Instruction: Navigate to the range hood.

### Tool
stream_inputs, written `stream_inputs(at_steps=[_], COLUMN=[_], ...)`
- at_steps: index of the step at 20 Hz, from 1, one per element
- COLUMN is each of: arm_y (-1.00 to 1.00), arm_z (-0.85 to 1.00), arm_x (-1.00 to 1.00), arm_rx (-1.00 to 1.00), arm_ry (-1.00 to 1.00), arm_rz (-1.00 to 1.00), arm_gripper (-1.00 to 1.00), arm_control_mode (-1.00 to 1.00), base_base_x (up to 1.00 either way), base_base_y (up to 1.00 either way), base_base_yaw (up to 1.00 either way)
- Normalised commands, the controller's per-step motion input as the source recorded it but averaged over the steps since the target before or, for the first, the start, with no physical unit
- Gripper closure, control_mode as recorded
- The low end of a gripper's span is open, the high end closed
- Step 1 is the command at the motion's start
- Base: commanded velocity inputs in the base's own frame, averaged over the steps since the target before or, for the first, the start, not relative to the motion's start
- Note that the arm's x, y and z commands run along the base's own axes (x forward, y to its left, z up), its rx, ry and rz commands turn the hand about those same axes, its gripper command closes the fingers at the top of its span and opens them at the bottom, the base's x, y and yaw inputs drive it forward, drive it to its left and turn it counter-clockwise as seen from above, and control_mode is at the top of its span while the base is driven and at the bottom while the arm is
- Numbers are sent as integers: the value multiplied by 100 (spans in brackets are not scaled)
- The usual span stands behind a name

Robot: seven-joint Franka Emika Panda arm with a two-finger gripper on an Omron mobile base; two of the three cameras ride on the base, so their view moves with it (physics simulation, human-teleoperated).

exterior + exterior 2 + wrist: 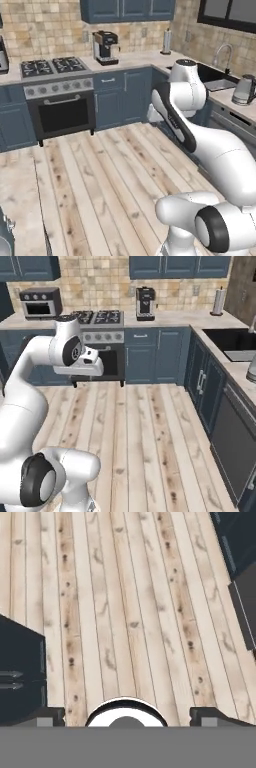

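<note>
**Hood lies ahead-left of base, over the cooktop**

The gripper [127, 716] is pointed down at the plank floor [125, 612], its tips set wide apart and nothing held. The cooktop [52, 66] is seen far ahead and to the left, set in the back counter. The hood is judged to hang over it, above the frames' top edge. In the right base view the cooktop [100, 317] is partly covered by the arm; in the left base view it is clear.
</note>
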Motion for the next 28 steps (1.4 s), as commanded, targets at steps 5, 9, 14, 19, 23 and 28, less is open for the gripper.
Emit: stream_inputs(at_steps=[5,9,14,19,23,28], arm_y=[0,0,0,0,0,0], arm_z=[0,0,0,0,0,0], arm_x=[0,0,0,0,0,0], arm_rx=[0,0,0,0,0,0], arm_ry=[0,0,0,0,0,0], arm_rz=[0,0,0,0,0,0], arm_gripper=[-100,-100,-100,-100,-100,-100], arm_control_mode=[100,100,100,100,100,100], base_base_x=[100,100,100,100,100,100], base_base_y=[33,-1,4,25,50,53], base_base_yaw=[2,22,16,5,9,12])
